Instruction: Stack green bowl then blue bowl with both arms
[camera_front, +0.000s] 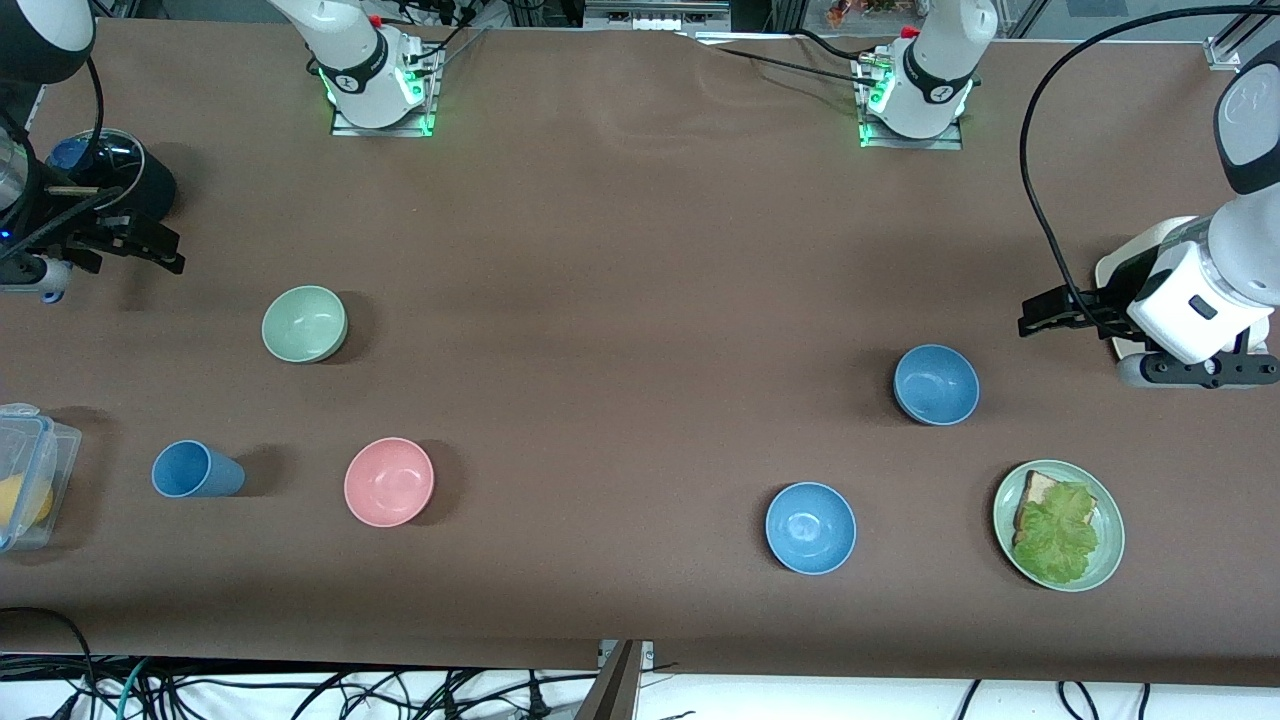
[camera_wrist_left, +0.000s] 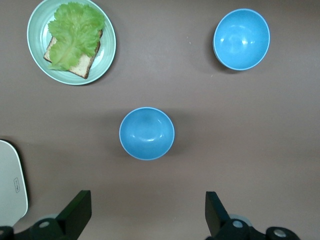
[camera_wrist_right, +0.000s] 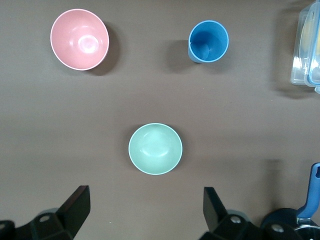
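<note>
The green bowl (camera_front: 304, 323) sits upright toward the right arm's end of the table; it also shows in the right wrist view (camera_wrist_right: 155, 148). The blue bowl (camera_front: 936, 384), muted steel-blue, sits upright toward the left arm's end; it also shows in the left wrist view (camera_wrist_left: 146, 133). My right gripper (camera_front: 150, 245) (camera_wrist_right: 145, 197) is open and empty, up over the table's end, apart from the green bowl. My left gripper (camera_front: 1040, 315) (camera_wrist_left: 146, 200) is open and empty, up over the table, apart from the blue bowl.
A pink bowl (camera_front: 389, 481) and a blue cup (camera_front: 197, 469) lie nearer the camera than the green bowl. A glossy sky-blue bowl (camera_front: 810, 527) and a green plate (camera_front: 1085, 575) with toast and lettuce lie nearer than the blue bowl. A clear container (camera_front: 30, 480), a dark pot (camera_front: 110, 180) and a white flat object (camera_front: 1130, 260) stand at the ends.
</note>
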